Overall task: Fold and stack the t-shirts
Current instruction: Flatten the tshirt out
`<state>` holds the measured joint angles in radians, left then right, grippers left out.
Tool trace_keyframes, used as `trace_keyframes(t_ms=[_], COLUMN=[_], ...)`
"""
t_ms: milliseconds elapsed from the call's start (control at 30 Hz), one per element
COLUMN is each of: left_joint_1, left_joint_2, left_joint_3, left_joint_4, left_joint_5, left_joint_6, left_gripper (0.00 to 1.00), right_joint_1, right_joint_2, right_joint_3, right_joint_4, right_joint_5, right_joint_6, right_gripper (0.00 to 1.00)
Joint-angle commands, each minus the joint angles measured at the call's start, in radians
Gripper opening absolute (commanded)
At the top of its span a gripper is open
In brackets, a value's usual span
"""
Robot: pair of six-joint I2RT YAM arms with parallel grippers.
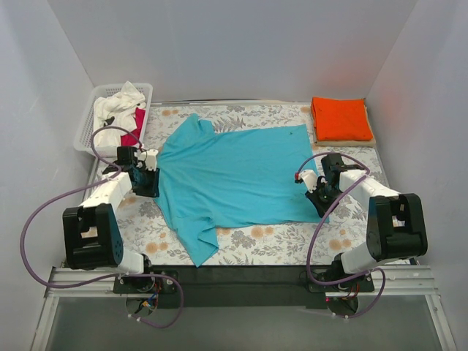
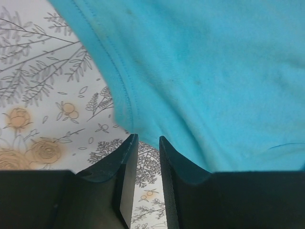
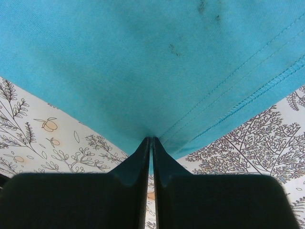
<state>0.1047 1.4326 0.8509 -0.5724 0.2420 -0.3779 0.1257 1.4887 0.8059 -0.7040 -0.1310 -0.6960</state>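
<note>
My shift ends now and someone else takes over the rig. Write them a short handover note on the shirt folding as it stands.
Left end effector: jaws slightly apart at the neck-end edge of the teal t-shirt, no cloth visibly pinched.
Right end effector: shut on the same shirt's hem.
The teal t-shirt lies spread out on the table, not yet folded.
Done: the orange t-shirt lies folded at the far right corner.
Left: fold the teal t-shirt and stack it, then the white t-shirt and the red-pink t-shirt in the basket.
</note>
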Motion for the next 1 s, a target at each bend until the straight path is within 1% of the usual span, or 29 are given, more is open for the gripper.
trace_keyframes(t_ms=[0,33,133,167,200,400,533,600,667,767,833,867,933,967], left_joint_1=[-0.005,-0.007,-0.005,-0.007,-0.005,0.019,0.056,0.059,0.059,0.059,0.056,0.055,0.041,0.030], left_joint_2=[0.035,0.048,0.091,0.103,0.118,0.080,0.115,0.132,0.164,0.195,0.171,0.145,0.066,0.039], left_joint_3=[0.017,0.014,-0.006,-0.013,-0.015,-0.064,-0.023,0.005,0.062,0.158,0.189,0.213,0.243,0.270], left_joint_4=[0.002,0.017,0.048,0.052,0.051,0.086,0.095,0.092,0.077,0.016,-0.029,-0.046,-0.127,-0.160], left_joint_5=[0.079,0.072,-0.007,-0.071,-0.101,-0.288,-0.311,-0.293,-0.244,-0.114,-0.038,0.047,0.123,0.207], left_joint_6=[-0.045,-0.049,-0.041,-0.038,-0.030,0.103,0.148,0.149,0.142,0.108,0.103,0.106,0.115,0.123], left_gripper=[0.25,0.25,0.25,0.24,0.23,0.21,0.21,0.22,0.24,0.28,0.30,0.31,0.32,0.34], right_joint_1=[-0.001,0.000,0.000,-0.001,0.000,-0.001,0.003,0.008,0.014,0.031,0.037,0.040,0.038,0.040], right_joint_2=[0.031,0.033,0.036,0.038,0.038,0.024,0.016,0.019,0.027,0.031,0.022,0.006,-0.014,-0.034], right_joint_3=[-0.004,-0.004,-0.005,-0.005,-0.004,-0.019,-0.028,-0.025,-0.019,0.006,0.028,0.038,0.068,0.075], right_joint_4=[-0.006,-0.008,-0.006,-0.006,-0.008,-0.011,-0.009,-0.009,-0.009,-0.011,-0.017,-0.041,-0.075,-0.084], right_joint_5=[0.013,0.014,0.018,0.018,0.019,0.034,0.027,0.019,0.004,-0.013,-0.036,-0.054,-0.120,-0.133], right_joint_6=[-0.008,-0.008,-0.010,-0.010,-0.010,-0.020,-0.022,-0.016,-0.007,0.006,0.012,0.012,0.007,0.012], right_gripper=[0.11,0.11,0.11,0.10,0.10,0.10,0.10,0.10,0.10,0.11,0.13,0.13,0.15,0.15])
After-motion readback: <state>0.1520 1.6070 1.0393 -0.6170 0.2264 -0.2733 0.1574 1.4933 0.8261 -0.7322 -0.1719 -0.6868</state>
